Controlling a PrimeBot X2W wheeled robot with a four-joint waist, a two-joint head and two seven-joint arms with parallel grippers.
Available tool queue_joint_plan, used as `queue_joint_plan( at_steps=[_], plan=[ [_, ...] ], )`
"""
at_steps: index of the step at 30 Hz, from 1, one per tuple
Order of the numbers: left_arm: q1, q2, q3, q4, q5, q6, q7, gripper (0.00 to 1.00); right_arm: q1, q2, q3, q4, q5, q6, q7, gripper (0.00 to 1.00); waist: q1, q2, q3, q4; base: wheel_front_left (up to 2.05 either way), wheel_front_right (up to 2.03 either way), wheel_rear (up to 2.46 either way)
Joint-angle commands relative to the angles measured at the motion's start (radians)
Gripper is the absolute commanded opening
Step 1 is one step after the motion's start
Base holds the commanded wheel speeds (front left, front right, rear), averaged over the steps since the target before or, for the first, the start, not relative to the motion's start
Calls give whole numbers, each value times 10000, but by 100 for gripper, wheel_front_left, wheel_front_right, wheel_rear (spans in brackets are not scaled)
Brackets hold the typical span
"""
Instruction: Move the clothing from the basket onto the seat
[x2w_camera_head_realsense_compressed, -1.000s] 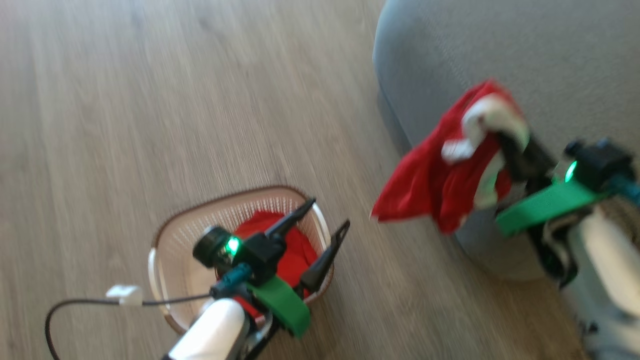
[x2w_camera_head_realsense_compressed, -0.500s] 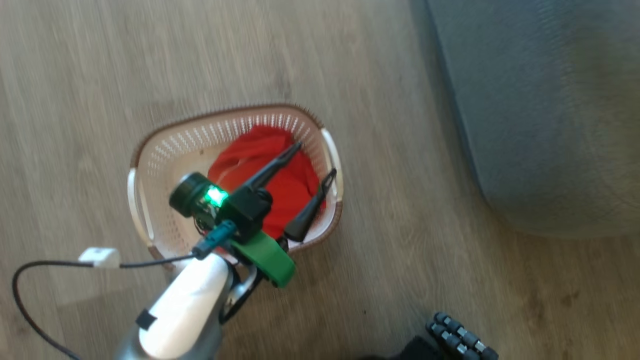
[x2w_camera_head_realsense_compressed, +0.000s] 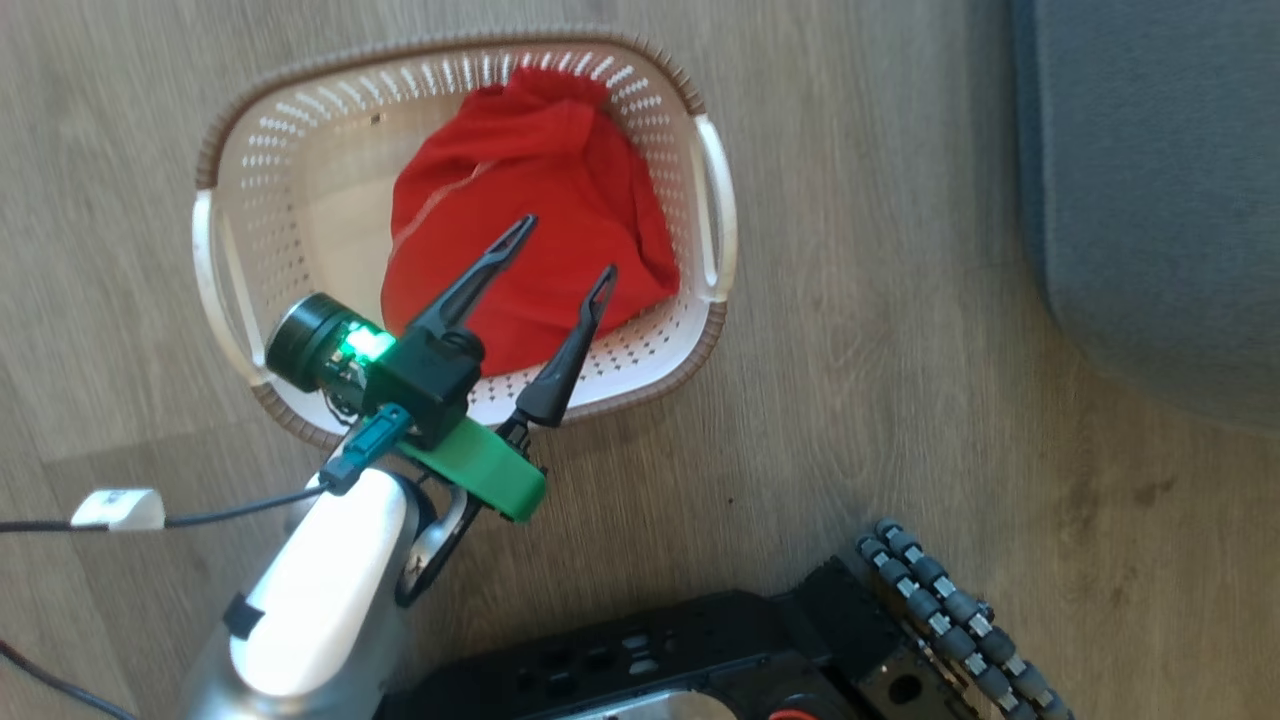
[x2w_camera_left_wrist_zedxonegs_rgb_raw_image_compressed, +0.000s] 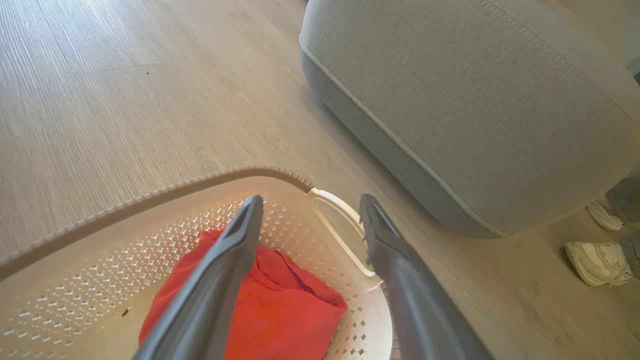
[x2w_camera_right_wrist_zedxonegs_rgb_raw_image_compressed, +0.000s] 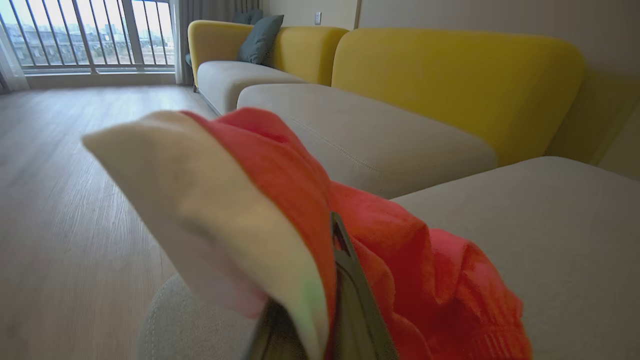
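The left gripper hangs spread above the plain red garment in the basket on the floor. The right wrist view adds the right gripper pinching the white-trimmed garment over the grey seat.

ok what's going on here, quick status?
The robot is moving laundry from the basket to the seat. The right claw is shut on the red garment with white trim, holding it up at the grey seat, not yet let go. The left claw is open and hovers over the basket, poised above the plain red garment lying inside, with no grip on it.
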Motion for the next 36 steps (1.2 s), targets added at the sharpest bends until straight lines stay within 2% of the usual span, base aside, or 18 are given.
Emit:
queue_joint_plan(
  at_steps=[1, 3, 4, 5, 6, 7, 14, 19, 25, 30, 36],
  plan=[
    [302, 68, 284, -367, 58, 54, -51, 100, 251, -94, -221, -327, -215, -2, -60, 0, -4, 1, 389, 144, 0, 0, 0],
    [400, 1, 533, -440, -67, 125, -51, 100, 519, 289, -555, -433, -654, -2, -62, 2, -4, 1, 373, 129, 0, 0, 0],
    [471, -29, 696, -455, -170, 155, -51, 100, 634, 493, -708, -539, -846, -2, -63, 22, -4, 1, 318, 88, 0, 0, 0],
    [530, -12, 842, -453, -196, 193, -51, 100, 752, 689, -835, -649, -1021, -2, -63, 34, -4, 1, 233, 44, 0, 0, 0],
    [584, 20, 954, -441, -183, 213, -51, 100, 892, 860, -910, -745, -1201, -2, -63, 86, -4, 1, 114, 3, 0, 0, 0],
    [653, 12, 1067, -429, -212, 223, -51, 100, 1030, 1001, -974, -798, -1357, -2, -64, 100, -4, 1, -24, -36, 0, 0, 0],
    [1010, -267, 1595, -233, -391, 158, -51, 100, 2134, 1218, -601, -833, -1882, -2, -65, 100, -4, 1, -1477, -287, 0, 0, 0],
    [1281, -633, 1905, -16, -579, 83, -51, 100, 3560, 1189, 719, -1411, -1827, -2, -65, 100, -4, 1, -2660, -457, 0, 0, 0],
    [1795, -994, 2356, 230, -955, 12, -51, 100, 5611, 1405, 2600, -2563, -940, -2, -66, 100, -4, 1, -4054, -435, 0, 0, 0],
    [2307, -1145, 2869, 288, -1173, -14, -51, 100, 7133, 1619, 3703, -4171, -212, -2, -66, 100, -4, 1, -5032, -99, 0, 0, 0],
    [2494, -1205, 3363, 298, -1099, 111, -51, 100, 8691, 1877, 3936, -5877, -531, -2, -66, 100, -4, 1, -5923, 906, 0, 0, 0]
  ],
)
